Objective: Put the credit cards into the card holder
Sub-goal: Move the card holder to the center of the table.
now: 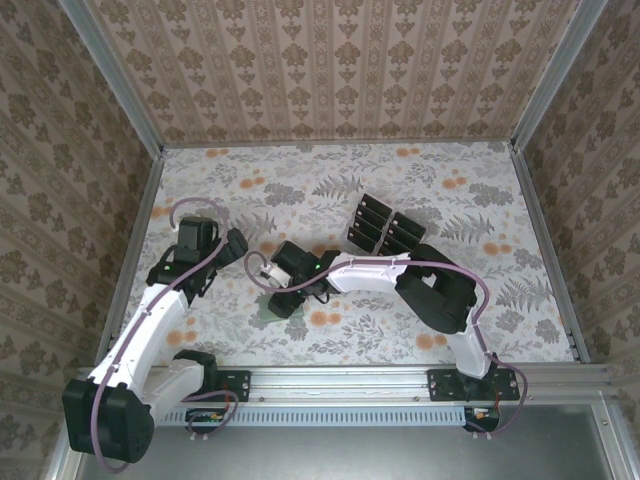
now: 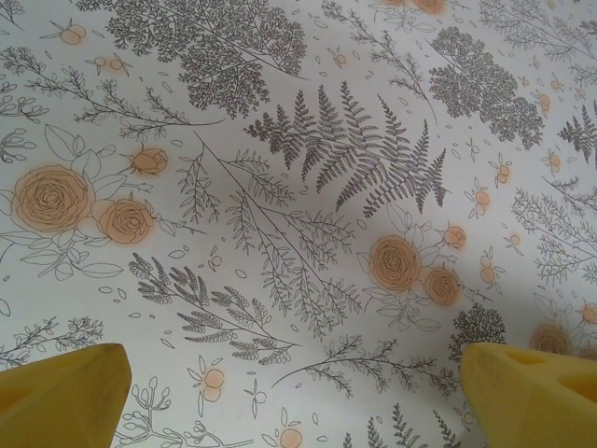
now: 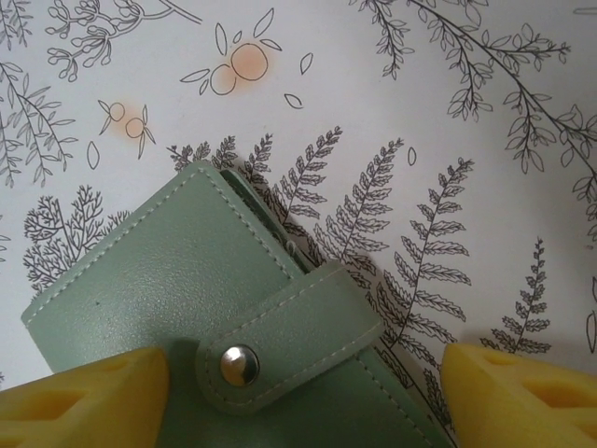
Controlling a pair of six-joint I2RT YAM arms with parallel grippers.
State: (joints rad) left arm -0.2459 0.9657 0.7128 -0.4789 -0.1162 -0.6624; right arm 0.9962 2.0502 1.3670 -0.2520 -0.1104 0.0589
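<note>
Right claw (image 3: 303, 397) is hovering with its yellow pads (image 3: 84, 397) spread wide, gripping nothing; left claw (image 2: 294, 397) is gaping even wider over bare floral tablecloth (image 2: 298, 140). Under the right pads the card holder (image 3: 159, 289) is lying flat and closed, sitting in the top view at about seven o'clock from the credit cards (image 1: 385, 225), well apart. Its strap (image 3: 308, 322) is lying snapped onto the stud (image 3: 240, 365). Tugging that strap with one claw is risking dragging or lifting the whole holder, I'd judge, since nothing is pinning it down.
</note>
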